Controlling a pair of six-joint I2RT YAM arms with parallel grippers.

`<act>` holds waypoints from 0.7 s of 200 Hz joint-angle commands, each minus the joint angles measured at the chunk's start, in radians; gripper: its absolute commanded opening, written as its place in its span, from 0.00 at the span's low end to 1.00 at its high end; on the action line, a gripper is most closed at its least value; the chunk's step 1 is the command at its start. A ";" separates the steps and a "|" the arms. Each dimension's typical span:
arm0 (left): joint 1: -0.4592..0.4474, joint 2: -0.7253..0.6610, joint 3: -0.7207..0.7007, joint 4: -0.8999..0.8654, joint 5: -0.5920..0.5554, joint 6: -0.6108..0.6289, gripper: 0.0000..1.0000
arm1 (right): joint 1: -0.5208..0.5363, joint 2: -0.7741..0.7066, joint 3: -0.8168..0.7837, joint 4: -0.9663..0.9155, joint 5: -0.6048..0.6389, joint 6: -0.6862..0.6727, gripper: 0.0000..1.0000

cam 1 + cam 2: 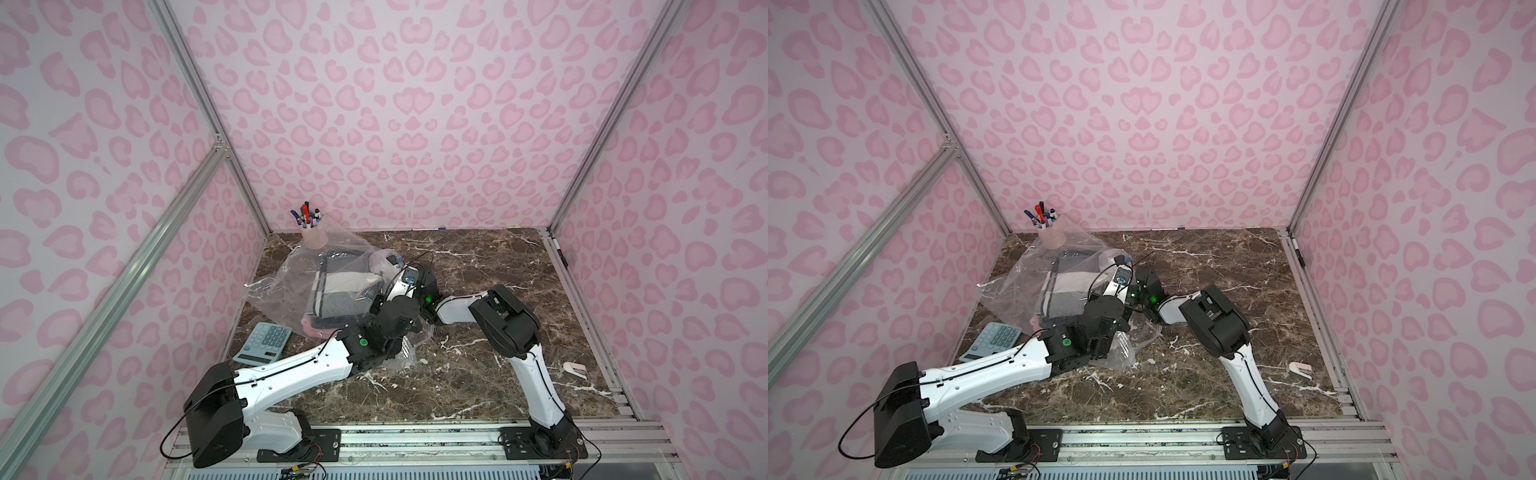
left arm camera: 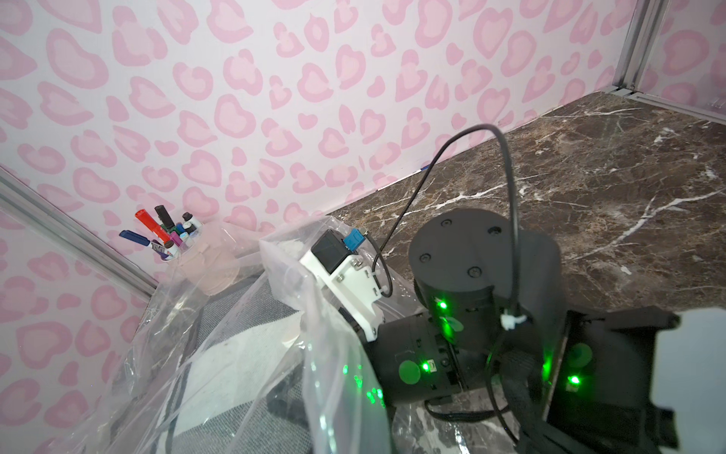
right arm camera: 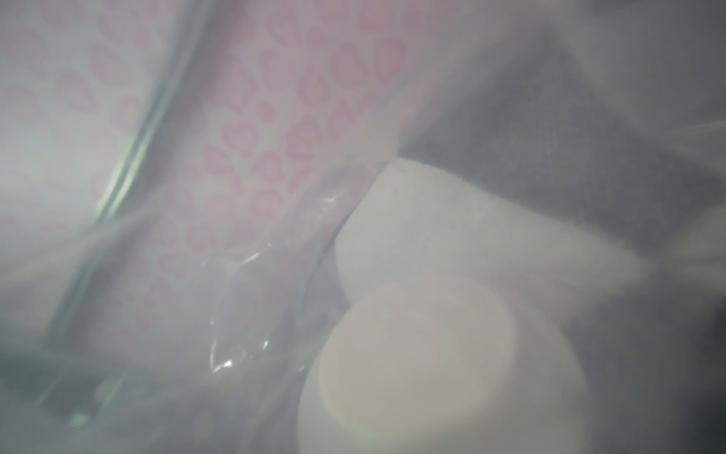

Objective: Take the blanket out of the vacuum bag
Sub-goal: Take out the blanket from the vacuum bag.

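Note:
The vacuum bag [image 1: 291, 270] [image 1: 1021, 274] lies crumpled at the back left of the marble table, with its mouth facing the arms. The folded grey and white blanket [image 1: 345, 291] [image 1: 1065, 291] [image 2: 243, 365] is inside it. My left gripper [image 1: 397, 347] [image 1: 1100, 347] is high over the bag's near edge and shut on the plastic, which rises taut in the left wrist view. My right arm's wrist [image 1: 409, 277] [image 2: 338, 267] reaches into the mouth; its fingers are hidden under the film. The right wrist view is fogged by plastic and shows the round white valve cap [image 3: 424, 353] close up.
A cup of markers [image 1: 309, 226] stands behind the bag at the back wall. A blue-grey calculator [image 1: 264, 343] lies left of my left forearm. A small white and pink object [image 1: 574, 370] lies near the right rail. Pink patterned walls close in three sides.

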 commanded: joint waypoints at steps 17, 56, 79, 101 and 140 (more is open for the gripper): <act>0.009 0.019 0.010 0.066 0.025 -0.001 0.04 | 0.003 -0.011 0.006 -0.126 0.013 -0.018 0.00; 0.057 0.045 -0.004 0.108 0.069 -0.004 0.04 | -0.001 -0.130 -0.045 -0.235 0.042 -0.067 0.00; 0.077 0.062 -0.019 0.153 0.085 0.016 0.04 | -0.002 -0.194 -0.070 -0.312 0.063 -0.074 0.00; 0.094 0.080 -0.017 0.198 0.103 0.039 0.04 | 0.004 -0.245 -0.117 -0.339 0.079 -0.069 0.00; 0.120 0.131 0.013 0.232 0.135 0.064 0.04 | 0.007 -0.300 -0.200 -0.315 0.082 -0.062 0.00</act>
